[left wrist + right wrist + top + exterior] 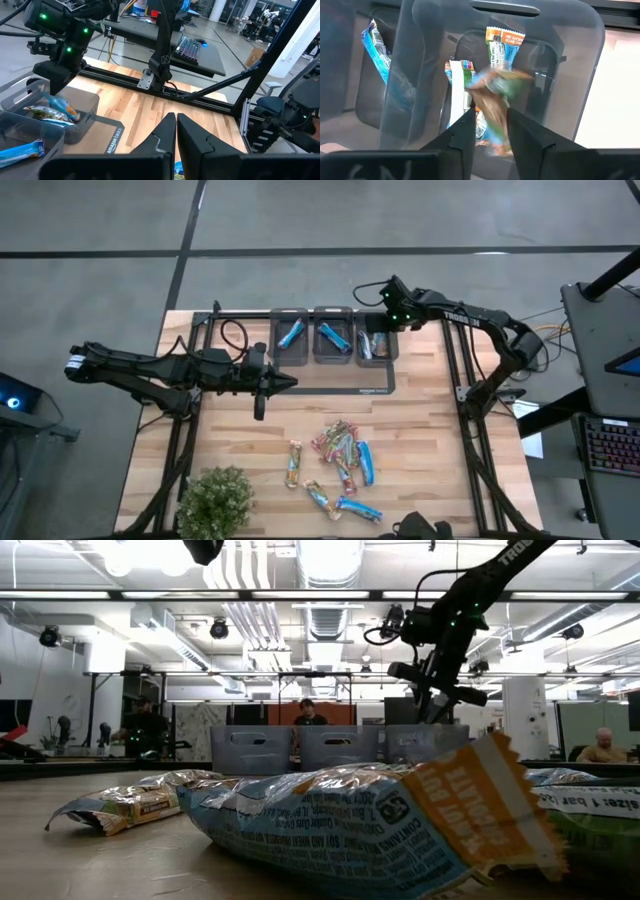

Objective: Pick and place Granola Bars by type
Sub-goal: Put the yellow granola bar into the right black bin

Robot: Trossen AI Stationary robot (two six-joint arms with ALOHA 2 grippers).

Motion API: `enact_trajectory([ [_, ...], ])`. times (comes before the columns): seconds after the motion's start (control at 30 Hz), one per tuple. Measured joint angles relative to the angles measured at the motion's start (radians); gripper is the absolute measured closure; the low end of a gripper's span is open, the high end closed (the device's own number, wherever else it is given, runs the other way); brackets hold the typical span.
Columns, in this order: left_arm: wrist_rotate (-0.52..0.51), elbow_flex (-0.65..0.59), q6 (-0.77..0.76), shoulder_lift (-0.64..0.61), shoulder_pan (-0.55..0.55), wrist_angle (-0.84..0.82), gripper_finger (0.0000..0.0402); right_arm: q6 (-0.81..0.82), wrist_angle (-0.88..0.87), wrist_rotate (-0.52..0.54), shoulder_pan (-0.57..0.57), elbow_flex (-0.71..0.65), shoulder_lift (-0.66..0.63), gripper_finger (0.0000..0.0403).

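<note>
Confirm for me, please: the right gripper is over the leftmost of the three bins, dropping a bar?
Not quite: the right gripper is over the rightmost bin, not the leftmost, as the high view shows. The bar is indeed dropping there.

Bare wood between bins (331, 337) and bar pile (340, 465); plant (215, 502) blocks near-left corner.

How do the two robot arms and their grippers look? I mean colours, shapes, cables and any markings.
Both arms are dark, nearly black, built of slim jointed links. The right arm carries pale lettering on its upper link and green lights near the wrist, with loose black cables looping there. The left arm also trails a black cable loop. The left gripper has two flat, angular, tapering black fingers.
</note>
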Motion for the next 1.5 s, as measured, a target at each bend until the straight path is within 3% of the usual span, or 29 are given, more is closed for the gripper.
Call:
enact_trajectory([
  [0.27,0.0,0.0,-0.006,0.0,0.0,0.0,0.0402,0.001,0.02,0.0,0.0,0.0,-0.001,0.0254],
  [0.53,0.0,0.0,-0.006,0.0,0.0,0.0,0.0402,-0.018,0.021,-0.008,0.004,0.0,-0.023,0.0251],
  [0.97,0.0,0.0,-0.005,0.0,0.0,0.0,0.0402,-0.028,0.012,-0.013,0.072,0.0,-0.144,0.0316],
  [1.5,0.001,0.0,-0.002,0.0,0.0,0.0,0.0402,0.025,0.014,-0.013,0.343,0.0,-0.215,0.039],
])
